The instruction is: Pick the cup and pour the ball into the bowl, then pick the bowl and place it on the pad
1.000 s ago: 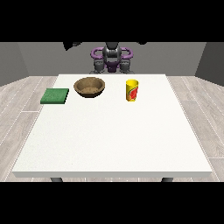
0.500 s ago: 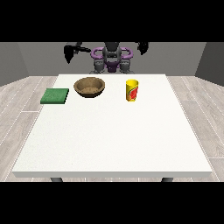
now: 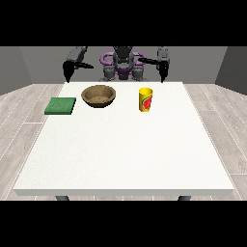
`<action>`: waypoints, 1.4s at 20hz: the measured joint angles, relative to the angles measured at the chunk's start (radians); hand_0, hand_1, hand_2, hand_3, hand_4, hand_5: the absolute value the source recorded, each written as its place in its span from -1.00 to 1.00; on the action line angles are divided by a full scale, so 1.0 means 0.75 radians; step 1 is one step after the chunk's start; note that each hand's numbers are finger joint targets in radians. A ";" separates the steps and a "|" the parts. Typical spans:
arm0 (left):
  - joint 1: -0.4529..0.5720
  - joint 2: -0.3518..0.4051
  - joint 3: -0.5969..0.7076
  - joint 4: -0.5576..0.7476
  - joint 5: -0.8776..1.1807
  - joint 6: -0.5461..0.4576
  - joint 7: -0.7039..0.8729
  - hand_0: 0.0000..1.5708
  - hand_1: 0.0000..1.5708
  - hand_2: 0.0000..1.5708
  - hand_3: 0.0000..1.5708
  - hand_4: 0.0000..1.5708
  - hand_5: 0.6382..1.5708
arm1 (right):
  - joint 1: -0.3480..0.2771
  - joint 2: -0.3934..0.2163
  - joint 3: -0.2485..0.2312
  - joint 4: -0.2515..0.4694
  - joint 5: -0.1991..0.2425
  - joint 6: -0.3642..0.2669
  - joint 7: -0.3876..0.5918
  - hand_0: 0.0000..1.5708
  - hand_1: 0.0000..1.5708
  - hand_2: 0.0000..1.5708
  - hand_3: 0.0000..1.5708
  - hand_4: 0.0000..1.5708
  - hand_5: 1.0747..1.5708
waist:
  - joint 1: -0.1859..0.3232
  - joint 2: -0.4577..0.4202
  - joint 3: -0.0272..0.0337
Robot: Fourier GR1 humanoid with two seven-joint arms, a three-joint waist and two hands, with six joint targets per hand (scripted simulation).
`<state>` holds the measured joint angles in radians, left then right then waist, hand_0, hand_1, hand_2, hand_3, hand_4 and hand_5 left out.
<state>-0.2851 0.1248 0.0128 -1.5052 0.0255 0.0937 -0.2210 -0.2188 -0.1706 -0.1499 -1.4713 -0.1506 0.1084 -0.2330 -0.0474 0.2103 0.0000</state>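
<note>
Front view looks across the white table [image 3: 125, 149] at the robot [image 3: 123, 65], which stands behind the table's far edge. With the brown bowl [image 3: 99, 95] as the landmark: it sits on the table near that far edge, in front of the robot and a little toward the view's left. The green pad [image 3: 61, 105] lies flat on the table just beside the bowl, on its view-left side and apart from it. The yellow cup [image 3: 145, 100] stands upright on the bowl's view-right side, clearly apart from it. The cup carries a red mark on its side; no writing on it can be read. No ball can be made out from this angle.

Both arms are raised at the robot's sides, above and behind the bowl, well clear of the table. The hand at the view's left [image 3: 68, 71] hangs dark and downward, touching nothing. The hand at the view's right [image 3: 162, 71] hangs likewise, behind the cup and holding nothing. Whether the fingers of either hand are spread or curled cannot be told.
</note>
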 measured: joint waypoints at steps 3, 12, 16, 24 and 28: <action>-0.045 0.009 0.039 0.130 0.004 -0.023 -0.077 -1.00 -1.00 -1.00 -1.00 -1.00 0.33 | -0.033 -0.024 -0.029 0.083 -0.007 0.027 -0.041 -1.00 -1.00 -1.00 -1.00 -1.00 0.96 | -0.001 0.002 0.0001; -0.123 -0.047 0.101 0.492 -0.042 0.038 -0.353 -1.00 -1.00 -1.00 -1.00 -1.00 0.37 | -0.069 -0.094 -0.086 0.220 -0.051 0.127 -0.097 -1.00 -1.00 -1.00 -1.00 -1.00 0.96 | -0.047 0.001 -0.0001; -0.183 -0.074 0.126 0.616 -0.052 0.079 -0.448 -1.00 -1.00 -1.00 -1.00 -1.00 0.35 | -0.087 -0.130 -0.123 0.291 -0.071 0.180 -0.163 -1.00 -1.00 -1.00 -1.00 -1.00 0.95 | -0.069 0.048 -0.0001; -0.320 -0.023 0.234 0.910 -0.003 0.040 -0.642 0.58 0.58 1.00 1.00 -0.40 0.72 | -0.123 -0.156 -0.144 0.317 -0.091 0.218 -0.204 -1.00 -1.00 -1.00 -1.00 -1.00 0.96 | -0.105 0.109 -0.0008; -0.335 0.024 0.216 0.954 -0.145 0.260 -0.679 0.67 0.67 1.00 1.00 0.05 0.88 | -0.162 -0.186 -0.156 0.325 -0.114 0.255 -0.206 -1.00 -1.00 -1.00 -1.00 -1.00 0.95 | -0.153 0.155 0.0002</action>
<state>-0.5363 0.1431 0.1746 -0.7900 -0.0831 0.2891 -0.7302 -0.3405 -0.3098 -0.2669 -1.2275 -0.2363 0.2999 -0.3872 -0.1625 0.3269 0.0001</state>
